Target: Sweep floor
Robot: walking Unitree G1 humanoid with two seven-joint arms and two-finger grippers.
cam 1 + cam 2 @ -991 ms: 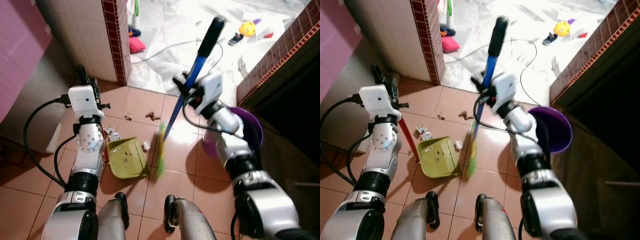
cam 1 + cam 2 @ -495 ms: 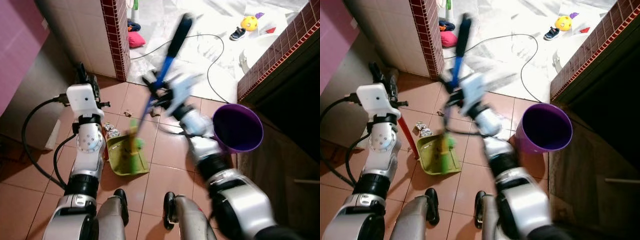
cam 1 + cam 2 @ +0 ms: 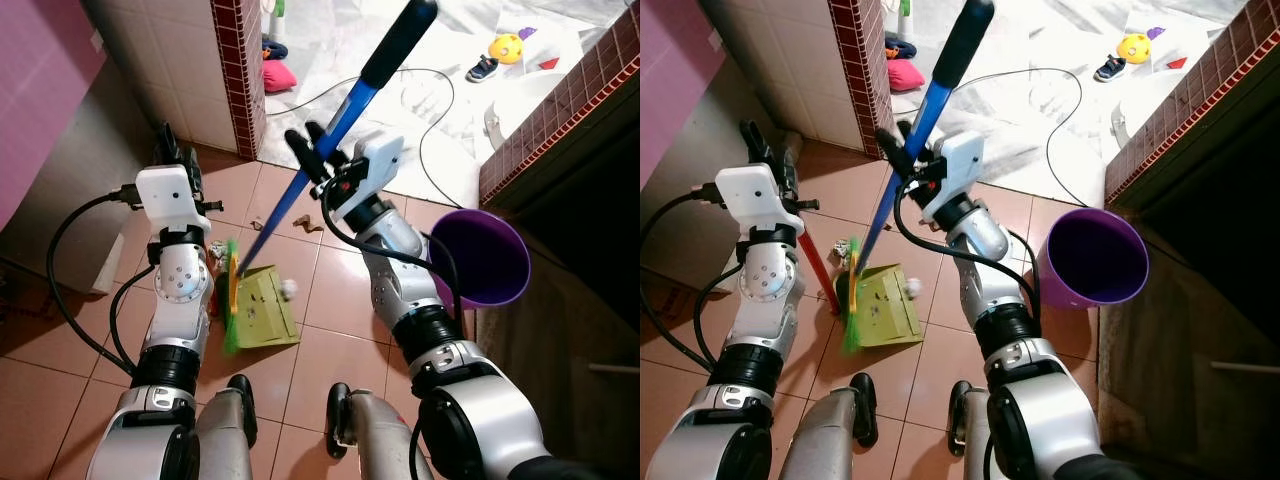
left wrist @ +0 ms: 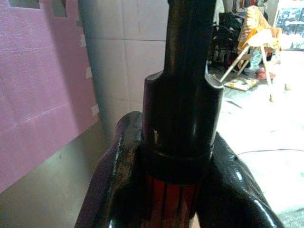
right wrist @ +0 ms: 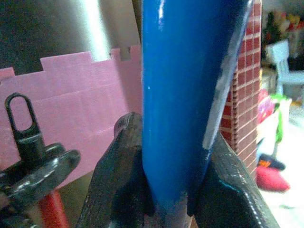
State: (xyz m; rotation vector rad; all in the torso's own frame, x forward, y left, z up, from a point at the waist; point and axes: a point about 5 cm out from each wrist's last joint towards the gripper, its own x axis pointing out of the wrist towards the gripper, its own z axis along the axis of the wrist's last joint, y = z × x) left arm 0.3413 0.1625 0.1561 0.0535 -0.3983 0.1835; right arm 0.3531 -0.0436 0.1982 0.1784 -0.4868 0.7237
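The right gripper (image 3: pixel 312 158) is clamped around the blue shaft of the broom (image 3: pixel 330 130), its two black fingers (image 5: pixel 118 190) pressed against either side of the pole. From that grip the handle slants up and away to a black end, and runs down toward the robot's left, ending in a green and yellow brush head (image 3: pixel 232 295). The brush head sits at the left edge of the green dustpan (image 3: pixel 262 312), which lies flat on the terracotta tiles.

The left gripper (image 4: pixel 178 190) grasps the dustpan's upright handle (image 3: pixel 818 275), a red rod with a black top piece rising between its fingers. The pan lies below that grip, beside the left forearm.

A small pale scrap (image 3: pixel 289 291) rests at the far side of the pan, and brown bits of litter (image 3: pixel 308 224) lie on the tiles just beyond, below the right gripper. A purple bucket (image 3: pixel 1095 262) stands just to the right of the right arm.
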